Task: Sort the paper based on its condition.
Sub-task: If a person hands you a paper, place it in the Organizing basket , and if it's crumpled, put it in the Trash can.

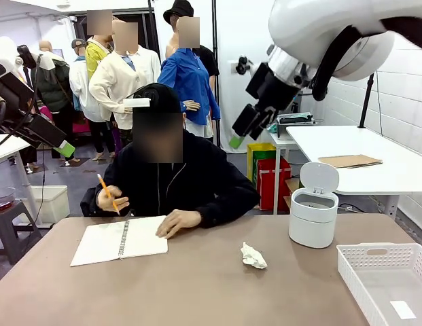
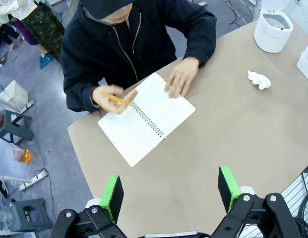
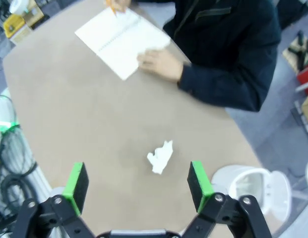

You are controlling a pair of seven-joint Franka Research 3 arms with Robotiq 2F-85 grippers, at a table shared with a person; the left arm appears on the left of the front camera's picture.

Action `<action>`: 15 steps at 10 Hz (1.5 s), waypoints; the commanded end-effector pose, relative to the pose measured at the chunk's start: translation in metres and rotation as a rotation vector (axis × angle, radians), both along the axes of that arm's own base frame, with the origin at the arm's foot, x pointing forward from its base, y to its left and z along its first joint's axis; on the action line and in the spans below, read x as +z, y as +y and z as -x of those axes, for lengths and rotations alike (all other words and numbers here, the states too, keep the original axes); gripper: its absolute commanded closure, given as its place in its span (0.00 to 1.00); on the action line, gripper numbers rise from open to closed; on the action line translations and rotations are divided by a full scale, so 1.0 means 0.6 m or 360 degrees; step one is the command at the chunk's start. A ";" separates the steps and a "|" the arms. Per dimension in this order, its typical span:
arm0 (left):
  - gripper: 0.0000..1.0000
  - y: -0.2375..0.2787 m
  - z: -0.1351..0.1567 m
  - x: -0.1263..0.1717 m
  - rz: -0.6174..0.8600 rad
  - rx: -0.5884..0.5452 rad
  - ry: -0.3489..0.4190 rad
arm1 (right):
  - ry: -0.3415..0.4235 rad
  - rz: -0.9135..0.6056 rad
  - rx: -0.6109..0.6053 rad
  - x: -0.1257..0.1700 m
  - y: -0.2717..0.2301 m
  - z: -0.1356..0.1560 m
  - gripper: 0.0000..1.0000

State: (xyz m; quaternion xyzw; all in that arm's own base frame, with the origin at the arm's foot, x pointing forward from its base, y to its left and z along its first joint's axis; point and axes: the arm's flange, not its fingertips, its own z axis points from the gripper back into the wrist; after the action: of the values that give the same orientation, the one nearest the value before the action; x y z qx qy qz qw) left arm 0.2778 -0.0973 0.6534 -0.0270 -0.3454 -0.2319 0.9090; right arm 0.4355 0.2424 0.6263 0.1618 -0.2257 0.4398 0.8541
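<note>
Front view: small crumpled white paper wad (image 1: 253, 256) on the brown table (image 1: 197, 292), between the open white spiral notebook (image 1: 120, 240) and the white lidded bin (image 1: 313, 207); white slotted tray (image 1: 387, 275) right of the wad.

Left wrist view: left gripper (image 2: 171, 191) spread, raised over the table, well apart from the wad (image 2: 259, 79).

Right wrist view: right gripper (image 3: 138, 181) spread, nothing held, above the wad (image 3: 160, 156); the person's hand (image 3: 161, 64) rests on the notebook (image 3: 121, 42).

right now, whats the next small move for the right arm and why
Probably lower the right gripper toward the crumpled paper wad. Its jaws are open and high above the table, and the wad lies loose beside the open white bin, untouched, in line with the gap between the fingers.
</note>
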 end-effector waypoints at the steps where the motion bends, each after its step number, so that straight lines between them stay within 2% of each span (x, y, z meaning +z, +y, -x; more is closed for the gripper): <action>1: 0.00 0.000 0.000 0.000 -0.0001 0.0002 -0.0001 | 0.0220 0.0064 -0.0087 -0.035 -0.001 -0.058 0.00; 3: 0.00 0.000 0.000 0.000 -0.0001 0.0002 -0.0001 | 0.0303 0.0117 -0.0102 -0.080 -0.012 -0.099 0.00; 5: 0.00 0.000 0.000 0.000 -0.0001 0.0002 -0.0001 | 0.0338 0.0186 -0.0288 -0.142 -0.002 -0.132 0.00; 7: 0.00 0.000 0.000 0.000 -0.0001 0.0002 -0.0001 | 0.0383 0.0330 -0.0395 -0.207 0.023 -0.146 0.00; 9: 0.00 0.000 0.000 0.000 -0.0001 0.0002 -0.0001 | 0.0425 0.0404 -0.0522 -0.278 0.036 -0.157 0.00; 10: 0.00 0.000 0.000 0.000 -0.0001 0.0002 -0.0001 | 0.0438 0.0407 -0.0528 -0.307 0.045 -0.160 0.00; 12: 0.00 0.000 0.000 0.000 -0.0001 0.0002 -0.0001 | 0.0343 0.0553 -0.0517 -0.350 0.054 -0.153 0.00; 15: 0.00 0.000 0.000 0.000 -0.0001 0.0002 -0.0001 | 0.0389 0.0596 -0.0507 -0.406 0.059 -0.144 0.00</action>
State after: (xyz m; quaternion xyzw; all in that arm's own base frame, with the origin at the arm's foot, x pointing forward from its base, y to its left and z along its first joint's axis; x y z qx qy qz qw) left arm 0.2778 -0.0973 0.6533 -0.0270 -0.3453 -0.2319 0.9090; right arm 0.5234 0.2738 0.3915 0.0251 -0.0568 0.3212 0.9450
